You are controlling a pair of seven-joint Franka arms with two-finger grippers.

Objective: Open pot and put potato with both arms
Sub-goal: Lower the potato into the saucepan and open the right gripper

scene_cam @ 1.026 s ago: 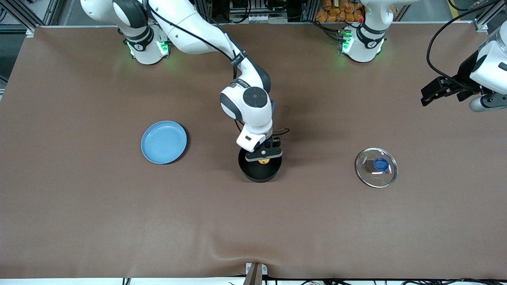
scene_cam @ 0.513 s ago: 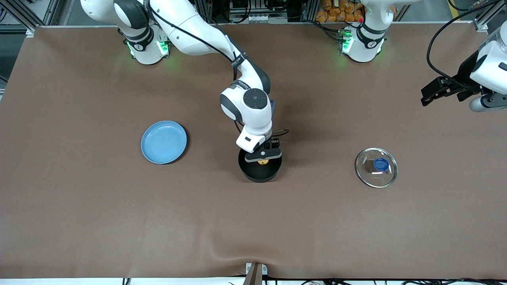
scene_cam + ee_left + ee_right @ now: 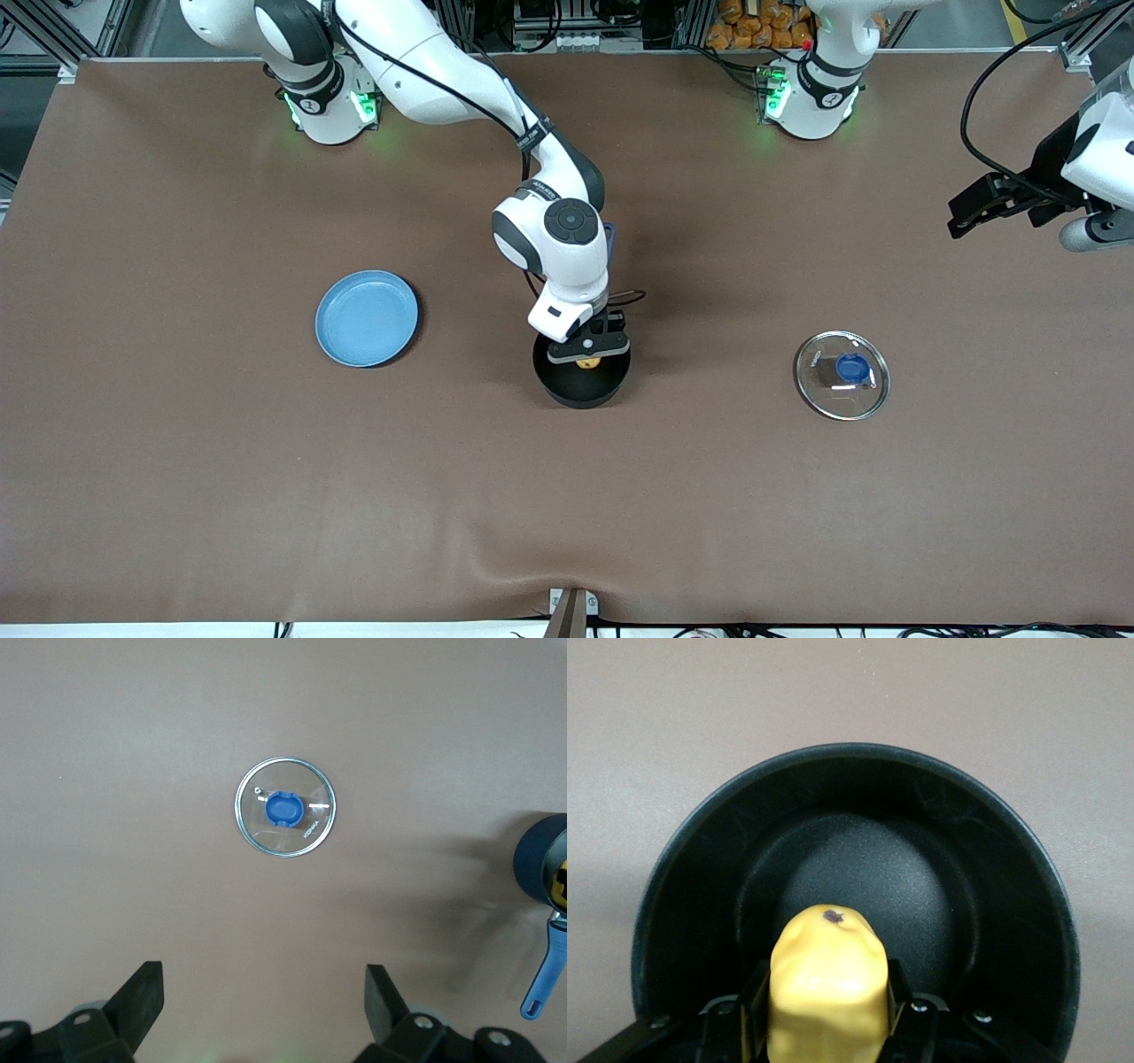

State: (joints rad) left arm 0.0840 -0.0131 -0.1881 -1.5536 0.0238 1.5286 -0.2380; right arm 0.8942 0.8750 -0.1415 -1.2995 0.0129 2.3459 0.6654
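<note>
Right now the right tool (image 3: 587, 353) is hanging over the open pot (image 3: 581, 383), pinching the potato (image 3: 825, 992) between its fingers; releasing from this height, it is keeping the potato well inside the rim. Meanwhile the left tool (image 3: 264, 1014) is waiting, spread open, above the glass lid (image 3: 842, 374) lying on the bench (image 3: 177, 461).

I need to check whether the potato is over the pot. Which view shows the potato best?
The right wrist view: the potato fills the foreground between the right hand's fingers, over the open pot. The front view shows only a yellow sliver under that hand. The left wrist view catches a yellow speck at its edge.
</note>
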